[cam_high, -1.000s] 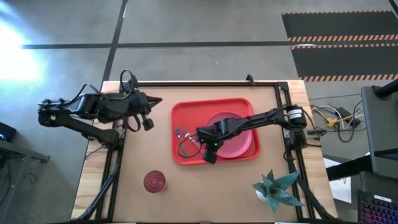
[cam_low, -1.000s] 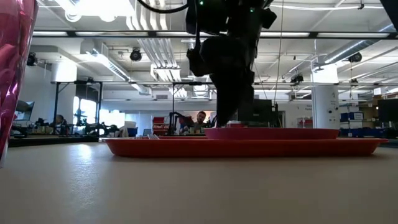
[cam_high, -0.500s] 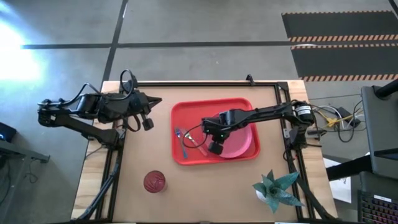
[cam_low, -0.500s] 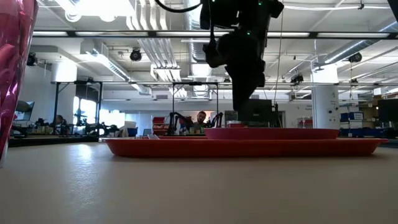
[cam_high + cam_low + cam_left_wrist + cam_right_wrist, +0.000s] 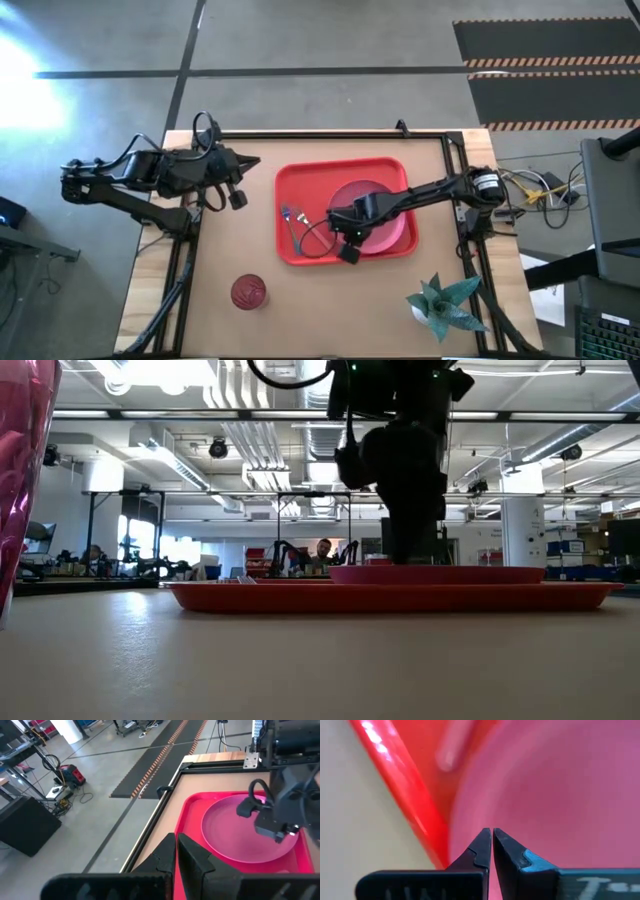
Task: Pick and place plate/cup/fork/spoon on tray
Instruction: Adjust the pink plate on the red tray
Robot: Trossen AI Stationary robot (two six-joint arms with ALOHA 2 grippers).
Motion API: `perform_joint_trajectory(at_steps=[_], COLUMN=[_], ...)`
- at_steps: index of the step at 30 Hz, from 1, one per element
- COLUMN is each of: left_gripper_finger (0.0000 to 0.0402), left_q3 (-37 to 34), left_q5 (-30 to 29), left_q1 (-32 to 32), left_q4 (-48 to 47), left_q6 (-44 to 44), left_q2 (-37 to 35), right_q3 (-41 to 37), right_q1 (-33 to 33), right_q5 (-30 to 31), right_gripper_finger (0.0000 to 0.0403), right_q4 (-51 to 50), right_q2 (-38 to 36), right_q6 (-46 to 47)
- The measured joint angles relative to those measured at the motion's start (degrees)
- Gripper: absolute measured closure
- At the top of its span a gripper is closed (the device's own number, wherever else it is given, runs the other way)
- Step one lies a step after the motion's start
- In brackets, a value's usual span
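Right gripper [image 5: 491,831] clenched on nothing, poised over plate [image 5: 385,228] near its edge. Plate lying in tray [image 5: 290,180]; spoon [image 5: 289,218] also in tray, beside plate. Fork in tray too. Cup [image 5: 248,292] on table [image 5: 220,250], well apart from tray. Left gripper [image 5: 177,840] clenched, empty, parked left of tray.

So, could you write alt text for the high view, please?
The right gripper, fingers shut and empty, hangs over the plate in the red tray. The left gripper waits shut off the tray, and the cup stands on the table.
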Motion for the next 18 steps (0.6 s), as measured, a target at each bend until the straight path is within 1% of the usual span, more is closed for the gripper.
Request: perform_joint_trajectory(at_steps=[5, 9, 15, 18], left_gripper_finger=[0.0401, 0.0401, 0.0401, 0.0401], left_q3=[-0.02, -0.01, 0.0, 0.0], left_q5=[0.02, 0.02, 0.02, 0.04], left_q1=[0.0, 0.0, 0.0, 0.0], left_q4=[0.0, 0.0, -0.02, -0.04], left_q6=[0.0, 0.0, 0.0, 0.02], left_q2=[-0.1, -0.34, -0.82, -0.8], right_q3=[-1.02, -1.35, -1.59, -2.53], right_q1=[0.72, 0.71, -0.38, -0.83], right_q5=[-0.03, 0.12, 0.96, 1.35], right_gripper_finger=[0.0394, 0.0394, 0.0394, 0.0394], right_q4=[9.34, 13.91, 9.31, 9.17], right_q2=[0.0, 0.02, 0.02, 0.02], right_q6=[2.4, 2.87, 1.52, 1.57])
